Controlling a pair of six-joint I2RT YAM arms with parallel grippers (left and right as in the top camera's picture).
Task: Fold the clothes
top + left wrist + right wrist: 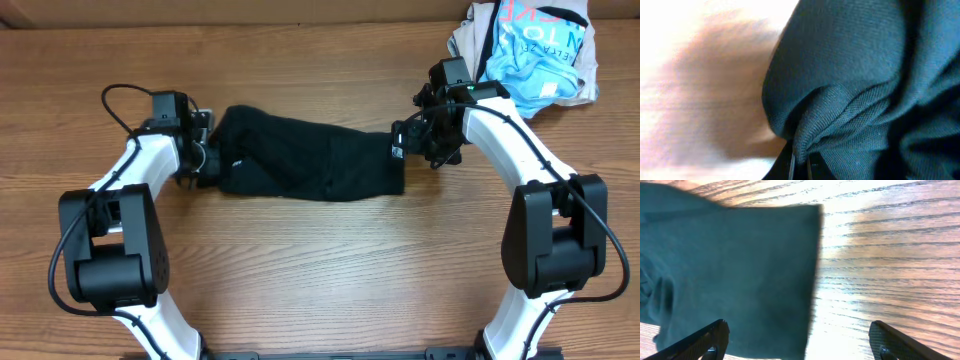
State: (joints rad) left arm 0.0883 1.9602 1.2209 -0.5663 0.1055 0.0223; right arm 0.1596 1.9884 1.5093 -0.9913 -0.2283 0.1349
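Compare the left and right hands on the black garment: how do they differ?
The left hand is shut, pinching a fold of the black garment; the right hand is open, gripping nothing. The left hand sits at the bunched end; the right hand at the flat, straight-edged end. Both are at opposite ends of it.

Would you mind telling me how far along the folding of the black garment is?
Done: the black garment lies stretched out lengthwise on the table. In hand: the left gripper is shut on a bunch of fabric at one end; the right gripper stands open over the other end, not yet gripping. Left: no end has been brought over, so the fold itself remains.
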